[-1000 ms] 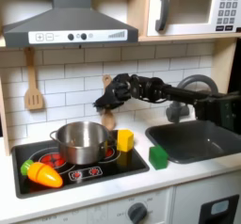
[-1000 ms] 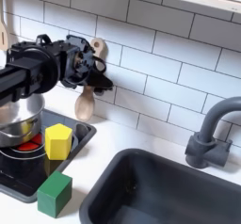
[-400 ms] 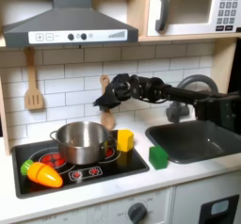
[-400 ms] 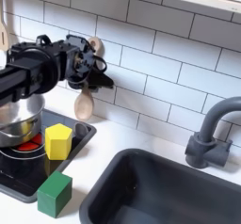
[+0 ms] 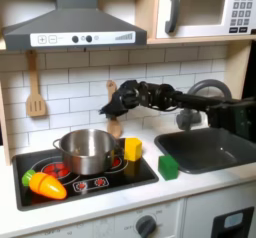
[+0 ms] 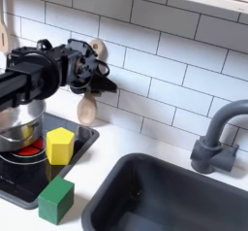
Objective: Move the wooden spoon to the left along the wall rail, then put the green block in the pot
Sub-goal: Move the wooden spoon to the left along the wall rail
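Note:
The wooden spoon (image 6: 86, 107) hangs against the tiled wall, its handle top (image 6: 97, 49) against the tiles. My gripper (image 6: 98, 77) is shut on the spoon's handle at mid-height, and in the first exterior view the gripper (image 5: 112, 103) covers the middle of the spoon (image 5: 115, 126). The green block (image 5: 168, 166) sits on the counter to the right of the stove, also seen as the green block (image 6: 55, 199) in the second exterior view. The steel pot (image 5: 85, 150) stands between the stove's burners, below and left of the gripper; the pot (image 6: 19, 124) is partly hidden by my arm.
A yellow block (image 5: 132, 148) sits on the stove beside the pot. A wooden spatula (image 5: 35, 90) hangs on the wall at the first exterior view's left. A toy carrot (image 5: 45, 185) lies at the stove front. A sink (image 5: 215, 149) and faucet (image 6: 218, 138) are to the right.
The gripper has closed further but has not moved along the wall. The blocks and pot have not moved.

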`<action>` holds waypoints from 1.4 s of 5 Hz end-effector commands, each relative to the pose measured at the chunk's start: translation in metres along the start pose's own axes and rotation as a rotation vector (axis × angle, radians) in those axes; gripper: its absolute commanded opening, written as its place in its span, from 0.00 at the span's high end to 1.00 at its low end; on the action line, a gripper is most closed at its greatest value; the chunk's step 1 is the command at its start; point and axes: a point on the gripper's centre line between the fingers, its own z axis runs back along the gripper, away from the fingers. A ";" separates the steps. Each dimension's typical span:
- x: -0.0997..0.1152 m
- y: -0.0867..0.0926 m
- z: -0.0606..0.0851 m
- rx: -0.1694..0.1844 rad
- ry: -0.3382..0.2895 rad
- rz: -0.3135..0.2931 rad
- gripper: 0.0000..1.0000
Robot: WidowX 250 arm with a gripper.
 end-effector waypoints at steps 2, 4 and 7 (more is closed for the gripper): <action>0.009 0.018 0.024 0.031 -0.047 0.031 1.00; 0.017 0.031 0.029 0.051 -0.069 0.050 1.00; 0.031 0.050 0.034 0.088 -0.104 0.088 1.00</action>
